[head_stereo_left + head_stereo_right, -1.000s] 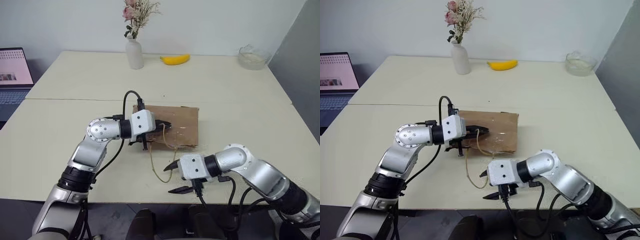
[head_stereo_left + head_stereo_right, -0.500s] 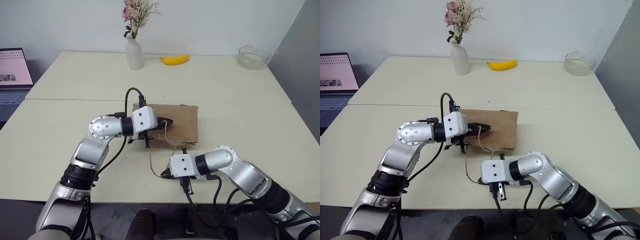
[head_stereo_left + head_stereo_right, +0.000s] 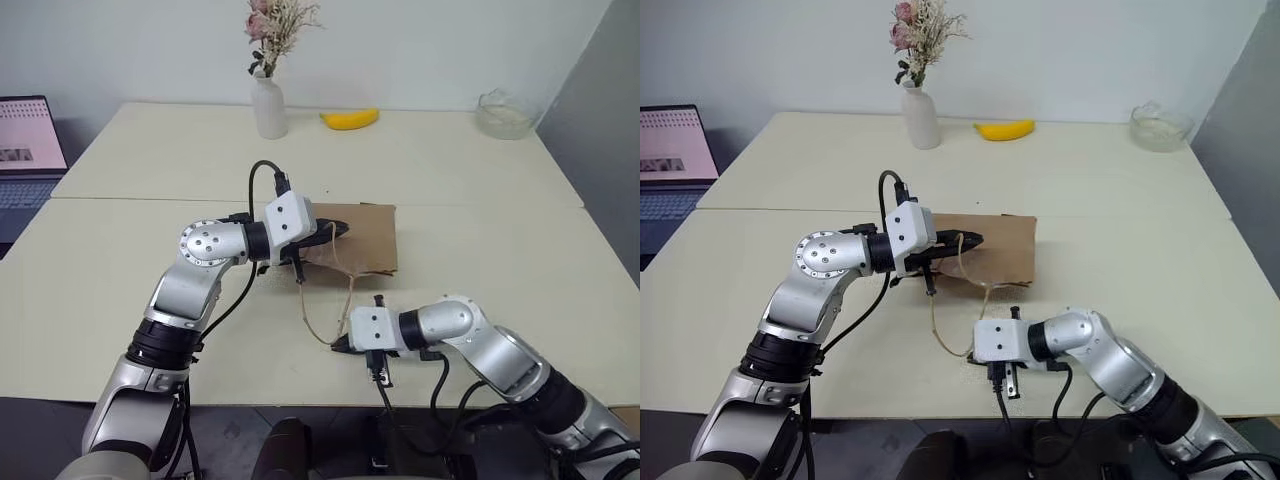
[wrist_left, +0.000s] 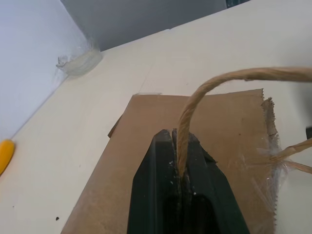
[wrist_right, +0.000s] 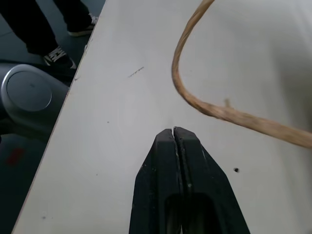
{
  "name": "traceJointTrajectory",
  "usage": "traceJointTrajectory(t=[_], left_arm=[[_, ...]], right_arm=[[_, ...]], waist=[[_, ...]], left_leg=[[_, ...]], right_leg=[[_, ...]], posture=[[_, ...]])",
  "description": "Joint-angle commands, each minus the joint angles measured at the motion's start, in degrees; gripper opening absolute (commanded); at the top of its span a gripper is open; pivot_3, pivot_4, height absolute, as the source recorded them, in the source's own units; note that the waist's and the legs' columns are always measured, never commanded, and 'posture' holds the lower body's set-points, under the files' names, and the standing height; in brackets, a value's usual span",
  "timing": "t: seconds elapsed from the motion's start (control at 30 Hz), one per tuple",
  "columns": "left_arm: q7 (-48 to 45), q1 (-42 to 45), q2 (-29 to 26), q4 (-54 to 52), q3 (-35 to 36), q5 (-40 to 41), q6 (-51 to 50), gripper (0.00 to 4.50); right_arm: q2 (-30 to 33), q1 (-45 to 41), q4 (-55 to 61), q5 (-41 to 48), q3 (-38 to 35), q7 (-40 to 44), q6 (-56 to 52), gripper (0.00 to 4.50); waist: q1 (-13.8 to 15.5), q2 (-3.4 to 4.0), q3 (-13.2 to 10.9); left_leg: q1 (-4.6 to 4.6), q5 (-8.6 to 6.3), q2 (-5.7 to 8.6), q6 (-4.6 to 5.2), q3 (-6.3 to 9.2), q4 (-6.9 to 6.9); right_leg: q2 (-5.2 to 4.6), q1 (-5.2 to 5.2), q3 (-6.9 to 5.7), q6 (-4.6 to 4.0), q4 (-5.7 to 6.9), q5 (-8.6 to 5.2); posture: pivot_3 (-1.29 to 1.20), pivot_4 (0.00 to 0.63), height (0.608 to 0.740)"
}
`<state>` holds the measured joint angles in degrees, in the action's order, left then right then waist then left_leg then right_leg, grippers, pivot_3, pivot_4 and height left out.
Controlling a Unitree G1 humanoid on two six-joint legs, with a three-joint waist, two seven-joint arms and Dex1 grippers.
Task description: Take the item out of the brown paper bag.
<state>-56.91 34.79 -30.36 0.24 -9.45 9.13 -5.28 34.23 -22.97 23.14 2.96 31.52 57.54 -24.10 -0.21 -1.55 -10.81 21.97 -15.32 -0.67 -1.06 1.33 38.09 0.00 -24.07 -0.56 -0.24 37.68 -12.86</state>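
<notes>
Right claw point(image 5: 173, 134) just snapped shut on nothing, cord point(image 5: 195, 100) missed; left claw point(image 4: 178, 141) clamped on the other handle, lifting bag point(image 3: 360, 236) slightly, item presumably inside, so regrab needed.

This is looking like an office or a lab room set up for tests. Two plain cream surfaces point(image 3: 150, 260) are standing pushed together against a bare white wall. A white vase of dried flowers point(image 3: 268, 100), a banana point(image 3: 350, 119) and a glass bowl point(image 3: 505, 114) are sitting along the far edge. An open laptop point(image 3: 28, 150) is glowing beyond the left edge. A person's shoes point(image 5: 56, 56) are showing on a grey floor.
</notes>
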Motion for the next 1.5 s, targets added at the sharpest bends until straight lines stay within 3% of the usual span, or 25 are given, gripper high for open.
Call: traceJointTrajectory(t=[0.03, 0.13, 0.33, 0.93, 1.03, 1.13, 1.5], left_arm=[[0.33, 0.04, -0.20, -2.14, 1.15, 0.84, 0.23, 0.00], [0.33, -0.07, -0.15, -2.08, 1.17, 0.78, 0.24, 0.00], [0.19, 0.35, 0.01, -1.14, 1.09, 0.53, 0.76, 0.00], [0.30, 0.38, -0.21, -1.27, 1.12, 0.25, 0.67, 0.00], [0.33, 0.38, -0.19, -1.36, 1.14, 0.29, 0.58, 0.00], [0.36, 0.38, -0.20, -1.40, 1.17, 0.29, 0.53, 0.00], [3.97, 3.11, 1.39, -0.52, 3.13, 1.34, -4.08, 0.00]], right_arm=[[3.33, 2.45, 6.41, 1.84, -5.10, 0.71, 1.69, 0.65], [6.37, 3.69, 7.08, -1.68, -6.00, 0.21, 8.85, 1.66], [5.59, 4.37, 3.35, -6.71, -6.73, -3.41, 26.00, 1.66], [-2.44, -5.02, -13.34, -23.13, 1.66, -4.43, 42.91, 1.66], [-3.31, -4.64, -13.23, -22.95, 1.57, -4.22, 42.30, 1.09], [-3.63, -3.85, -12.79, -22.94, 1.26, -3.89, 40.89, 0.03], [-1.51, 1.25, -10.26, -22.22, 0.86, -1.91, 34.78, 0.03]], waist=[[0.01, -0.01, 0.01], [-0.02, -0.01, 0.01], [-0.12, -0.01, 0.01], [0.01, -0.01, 0.01], [0.02, -0.01, 0.01], [0.03, -0.01, 0.01], [0.06, -0.01, 0.01]], left_leg=[[0.00, 0.00, 0.02, 0.00, 0.01, 0.00], [-0.01, 0.00, 0.02, 0.00, 0.00, 0.00], [-0.04, 0.00, -0.01, 0.00, -0.08, -0.02], [-0.05, 0.00, 0.01, -0.01, -0.07, -0.01], [-0.06, 0.00, 0.01, -0.01, -0.05, -0.01], [-0.06, 0.00, 0.00, -0.01, -0.05, -0.01], [-0.06, 0.00, 0.02, -0.01, -0.03, -0.01]], right_leg=[[-0.02, 0.00, 0.00, 0.00, 0.00, 0.00], [-0.02, 0.01, -0.01, 0.00, 0.00, 0.00], [0.04, 0.00, 0.00, 0.00, 0.00, -0.01], [0.03, 0.01, 0.03, -0.02, 0.03, -0.01], [0.03, 0.01, 0.04, -0.03, 0.04, -0.01], [0.03, 0.01, 0.05, -0.03, 0.05, -0.01], [0.02, 0.01, 0.06, -0.04, 0.06, -0.01]], posture=[[0.00, 0.150, 0.740], [0.00, 0.150, 0.740], [0.00, 0.150, 0.740], [0.00, 0.150, 0.740], [0.00, 0.150, 0.740], [0.00, 0.150, 0.740], [0.00, 0.150, 0.740]])
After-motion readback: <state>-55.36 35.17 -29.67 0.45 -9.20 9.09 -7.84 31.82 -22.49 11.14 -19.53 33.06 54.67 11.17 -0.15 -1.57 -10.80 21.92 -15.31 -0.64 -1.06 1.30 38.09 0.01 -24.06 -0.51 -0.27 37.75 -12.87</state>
